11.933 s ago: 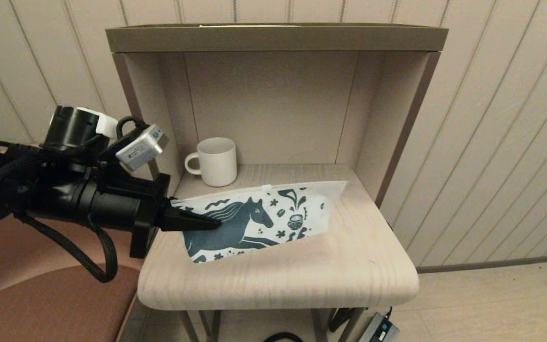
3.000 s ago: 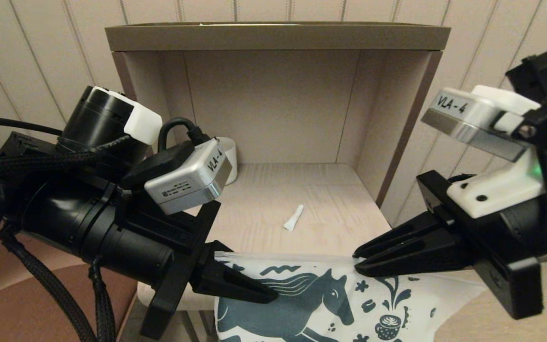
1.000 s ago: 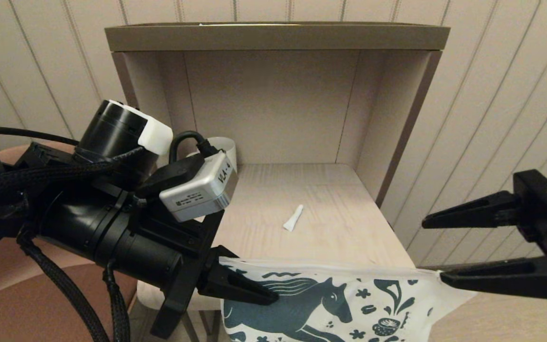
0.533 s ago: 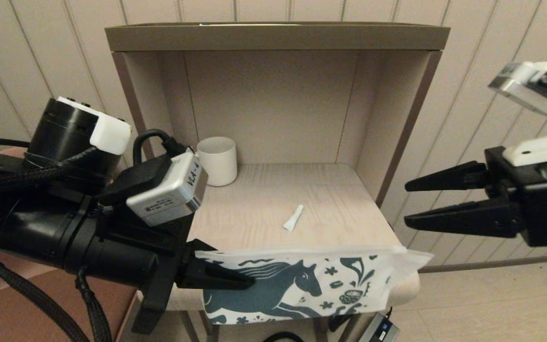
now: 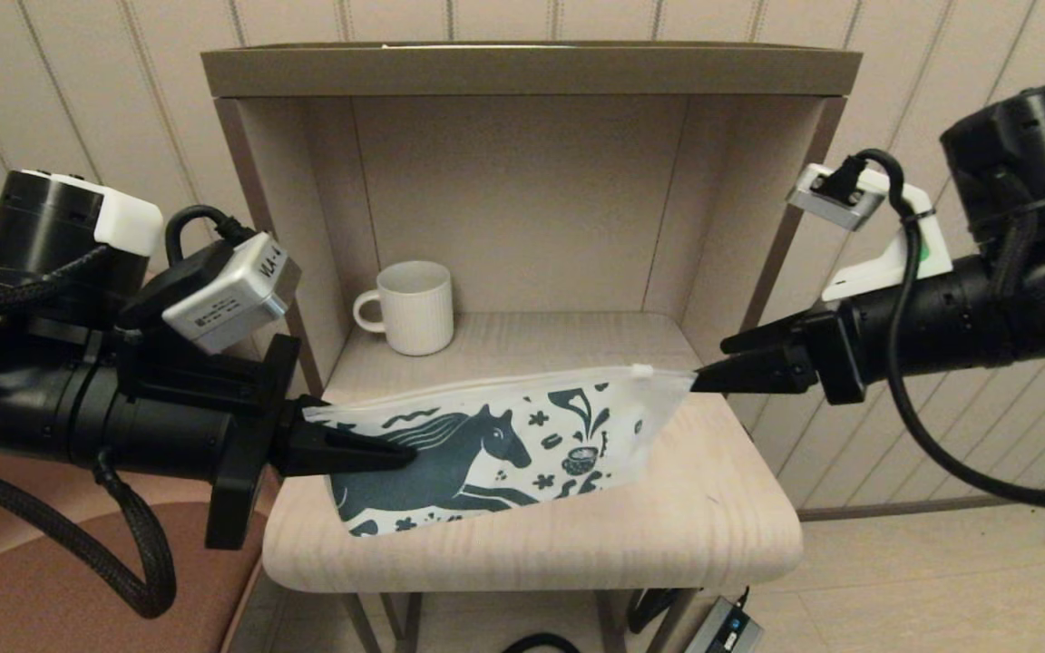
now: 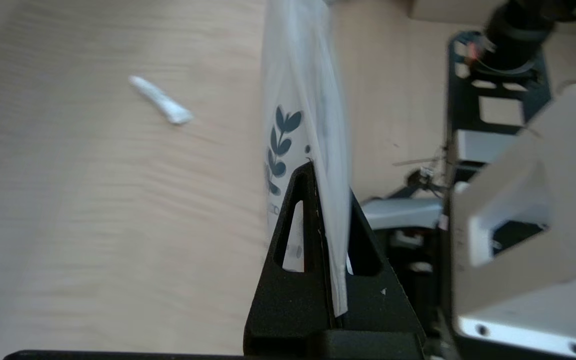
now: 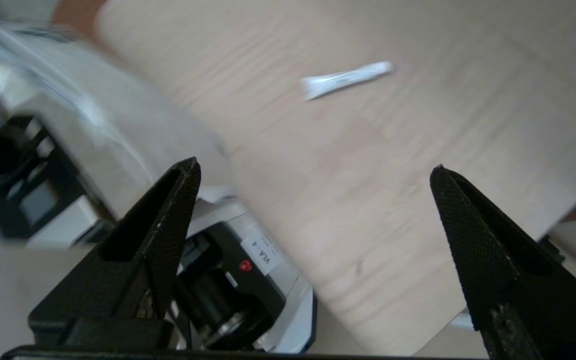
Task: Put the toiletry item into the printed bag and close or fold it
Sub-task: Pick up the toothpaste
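The printed bag (image 5: pixel 522 435), white with a dark teal horse, stands on edge across the table, its zip edge on top. My left gripper (image 5: pixel 355 451) is shut on the bag's left end; the left wrist view shows the bag (image 6: pixel 300 100) pinched between the fingers of the left gripper (image 6: pixel 329 177). The toiletry item, a small white tube (image 6: pixel 160 100), lies on the tabletop behind the bag and is hidden in the head view. My right gripper (image 5: pixel 713 374) is open beside the bag's top right corner. In its wrist view, the right gripper (image 7: pixel 314 166) holds nothing and the tube (image 7: pixel 345 79) lies ahead.
A white ribbed mug (image 5: pixel 414 308) stands at the back left of the pale wooden table (image 5: pixel 668 517), inside a three-walled hutch (image 5: pixel 522 73). A brown chair (image 5: pixel 33 580) is at the left. A power adapter (image 5: pixel 727 626) lies on the floor below.
My left gripper has carried the bag from the table's front edge back over the tabletop, hiding the tube. My right gripper has moved up and in to the bag's right corner.
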`<state>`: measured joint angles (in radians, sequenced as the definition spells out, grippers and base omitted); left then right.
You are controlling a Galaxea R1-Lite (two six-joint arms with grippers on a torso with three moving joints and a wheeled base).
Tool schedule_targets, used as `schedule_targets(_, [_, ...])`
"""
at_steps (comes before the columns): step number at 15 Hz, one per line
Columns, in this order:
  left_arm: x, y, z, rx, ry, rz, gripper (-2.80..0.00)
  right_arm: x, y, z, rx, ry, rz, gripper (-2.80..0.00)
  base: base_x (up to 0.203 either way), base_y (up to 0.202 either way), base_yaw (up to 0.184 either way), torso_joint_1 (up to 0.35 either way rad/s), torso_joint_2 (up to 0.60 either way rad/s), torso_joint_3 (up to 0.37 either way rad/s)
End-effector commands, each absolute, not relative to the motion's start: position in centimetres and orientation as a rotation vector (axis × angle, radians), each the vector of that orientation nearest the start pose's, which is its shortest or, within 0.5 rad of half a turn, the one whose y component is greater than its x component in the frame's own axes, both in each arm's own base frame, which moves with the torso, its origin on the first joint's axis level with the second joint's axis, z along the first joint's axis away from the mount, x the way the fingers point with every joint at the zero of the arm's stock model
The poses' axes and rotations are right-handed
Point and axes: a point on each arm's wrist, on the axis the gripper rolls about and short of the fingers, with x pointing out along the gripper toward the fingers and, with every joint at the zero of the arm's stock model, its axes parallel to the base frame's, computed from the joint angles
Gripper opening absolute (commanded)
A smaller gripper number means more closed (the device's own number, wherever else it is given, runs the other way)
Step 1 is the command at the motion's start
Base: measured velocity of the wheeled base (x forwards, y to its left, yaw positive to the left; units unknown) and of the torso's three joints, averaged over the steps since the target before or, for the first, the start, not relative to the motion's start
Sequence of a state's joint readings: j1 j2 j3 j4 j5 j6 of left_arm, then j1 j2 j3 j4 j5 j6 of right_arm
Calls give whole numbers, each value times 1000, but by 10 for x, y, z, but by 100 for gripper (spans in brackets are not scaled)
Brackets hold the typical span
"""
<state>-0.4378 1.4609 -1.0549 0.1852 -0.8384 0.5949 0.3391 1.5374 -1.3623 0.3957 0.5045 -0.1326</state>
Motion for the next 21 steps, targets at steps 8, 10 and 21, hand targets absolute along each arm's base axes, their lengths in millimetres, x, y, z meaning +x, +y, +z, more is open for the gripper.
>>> schedule_targets(8, [208, -106, 249, 357, 183, -1369, -280, 263, 114, 277, -68, 589, 864, 0, 0, 0, 0, 0, 0, 0])
schedule_targets(10, [208, -105, 249, 357, 180, -1366, -280, 266, 117, 275, -63, 595, 864, -280, 0, 0, 0, 0, 0, 0])
schedule_targets(21, [211, -100, 253, 366, 145, -1333, -280, 300, 158, 239, -107, 695, 875, -280, 0, 0, 0, 0, 0, 0])
